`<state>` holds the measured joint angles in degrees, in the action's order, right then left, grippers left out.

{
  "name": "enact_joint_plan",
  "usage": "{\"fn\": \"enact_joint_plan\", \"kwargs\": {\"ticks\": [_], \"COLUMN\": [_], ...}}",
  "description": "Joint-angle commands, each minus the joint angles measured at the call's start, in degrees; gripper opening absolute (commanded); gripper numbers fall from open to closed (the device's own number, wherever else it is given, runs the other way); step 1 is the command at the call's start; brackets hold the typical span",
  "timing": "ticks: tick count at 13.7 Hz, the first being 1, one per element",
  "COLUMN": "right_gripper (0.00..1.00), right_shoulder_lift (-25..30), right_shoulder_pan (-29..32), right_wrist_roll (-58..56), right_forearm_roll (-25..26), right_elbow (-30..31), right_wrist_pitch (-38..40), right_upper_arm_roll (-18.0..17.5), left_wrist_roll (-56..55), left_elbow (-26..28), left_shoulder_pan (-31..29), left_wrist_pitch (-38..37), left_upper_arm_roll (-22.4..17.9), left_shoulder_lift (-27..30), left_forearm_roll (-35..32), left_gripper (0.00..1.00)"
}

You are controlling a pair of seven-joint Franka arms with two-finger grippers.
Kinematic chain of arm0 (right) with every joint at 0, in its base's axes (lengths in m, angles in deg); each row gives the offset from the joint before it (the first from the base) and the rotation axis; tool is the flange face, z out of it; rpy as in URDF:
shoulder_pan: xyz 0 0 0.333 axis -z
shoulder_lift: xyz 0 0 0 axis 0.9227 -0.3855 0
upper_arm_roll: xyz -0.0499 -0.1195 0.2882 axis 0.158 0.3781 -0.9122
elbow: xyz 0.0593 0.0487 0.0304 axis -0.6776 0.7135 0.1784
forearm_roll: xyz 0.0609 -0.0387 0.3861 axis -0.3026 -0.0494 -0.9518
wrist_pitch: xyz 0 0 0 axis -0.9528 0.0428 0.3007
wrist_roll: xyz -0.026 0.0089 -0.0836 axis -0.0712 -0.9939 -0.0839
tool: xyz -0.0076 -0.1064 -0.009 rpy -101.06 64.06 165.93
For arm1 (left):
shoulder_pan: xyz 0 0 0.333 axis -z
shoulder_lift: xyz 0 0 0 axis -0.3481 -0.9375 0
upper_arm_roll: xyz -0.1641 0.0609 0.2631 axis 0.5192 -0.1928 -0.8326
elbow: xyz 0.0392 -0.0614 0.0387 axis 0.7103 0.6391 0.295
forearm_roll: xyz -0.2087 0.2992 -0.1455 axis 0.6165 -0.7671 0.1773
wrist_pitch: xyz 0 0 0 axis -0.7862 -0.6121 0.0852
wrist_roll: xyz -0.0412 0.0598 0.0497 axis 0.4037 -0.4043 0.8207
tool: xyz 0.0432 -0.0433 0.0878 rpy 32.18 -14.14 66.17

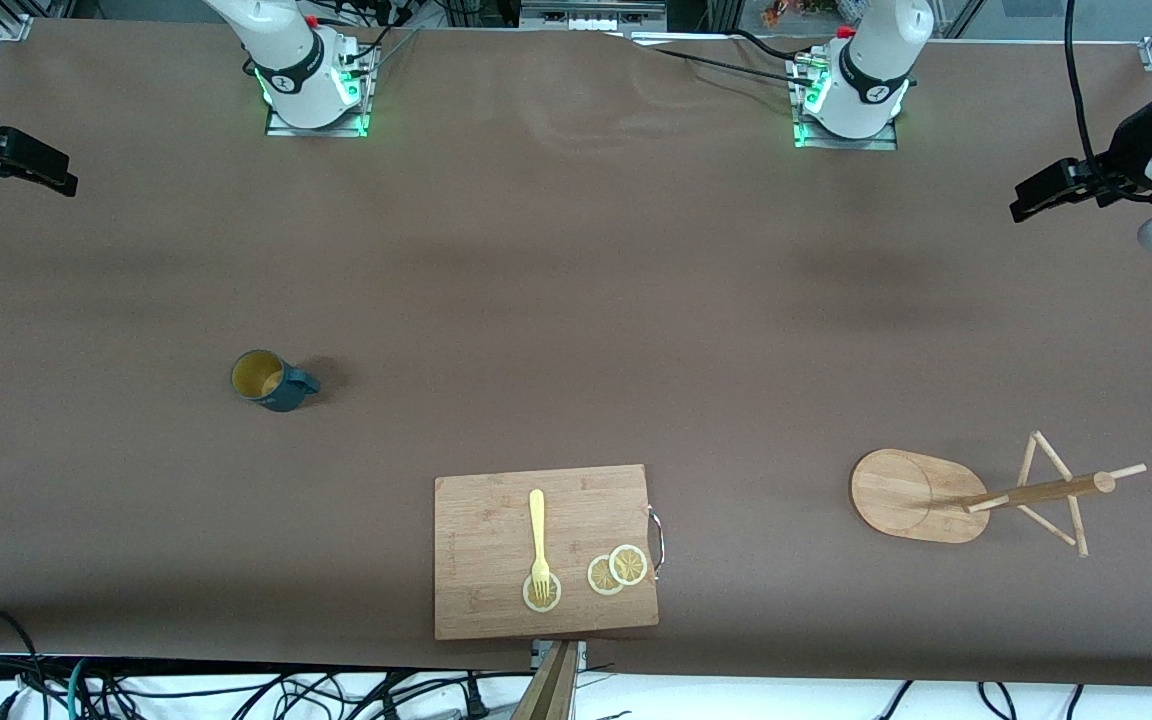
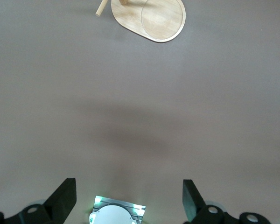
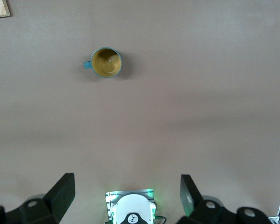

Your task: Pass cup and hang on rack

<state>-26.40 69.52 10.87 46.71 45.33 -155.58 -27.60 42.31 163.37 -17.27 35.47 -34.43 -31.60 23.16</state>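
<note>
The dark teal cup [image 1: 274,381] stands upright on the brown table toward the right arm's end, its handle pointing toward the left arm's end; its yellowish inside shows in the right wrist view [image 3: 106,62]. The bamboo rack [image 1: 946,495] stands on its oval base toward the left arm's end; its base and the end of a rod show in the left wrist view [image 2: 149,18]. My right gripper [image 1: 41,168] is open and empty, high over the table's right-arm end; the right wrist view [image 3: 127,196] shows it too. My left gripper [image 1: 1046,195] is open and empty, high over the left-arm end; the left wrist view [image 2: 128,200] shows it too.
A rectangular bamboo cutting board [image 1: 481,600] lies at the table's near edge, between cup and rack, with a yellow fork [image 1: 538,535] and lemon slices [image 1: 618,570] on it. The arm bases [image 1: 311,80] [image 1: 861,85] stand along the back.
</note>
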Motion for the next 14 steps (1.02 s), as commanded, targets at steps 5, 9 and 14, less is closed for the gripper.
{"fn": "enact_joint_plan", "kwargs": {"ticks": [5,9,14], "right_gripper": [1.0,1.0,1.0], "right_shoulder_lift": [0.02,0.01,-1.3], "right_shoulder_pan": [0.45,0.71,0.71], "right_wrist_roll": [1.22,1.22,1.4], "right_forearm_roll": [-0.76,-0.67,-0.5], "right_elbow": [-0.38,-0.38,-0.38], "right_wrist_pitch": [-0.03,-0.03,-0.29], "right_upper_arm_roll": [-0.41,-0.23,-0.14], "left_wrist_roll": [1.42,1.42,1.42], "left_elbow": [-1.44,-1.53,-1.53], "left_shoulder_pan": [0.41,0.5,0.5], "left_wrist_pitch": [-1.23,-0.87,-1.22], "left_upper_arm_roll": [0.32,0.41,0.41], "left_shoulder_lift": [-1.24,-1.86,-1.77], "left_forearm_roll": [-1.28,-1.28,-1.19], "left_gripper": [1.0,1.0,1.0]}}
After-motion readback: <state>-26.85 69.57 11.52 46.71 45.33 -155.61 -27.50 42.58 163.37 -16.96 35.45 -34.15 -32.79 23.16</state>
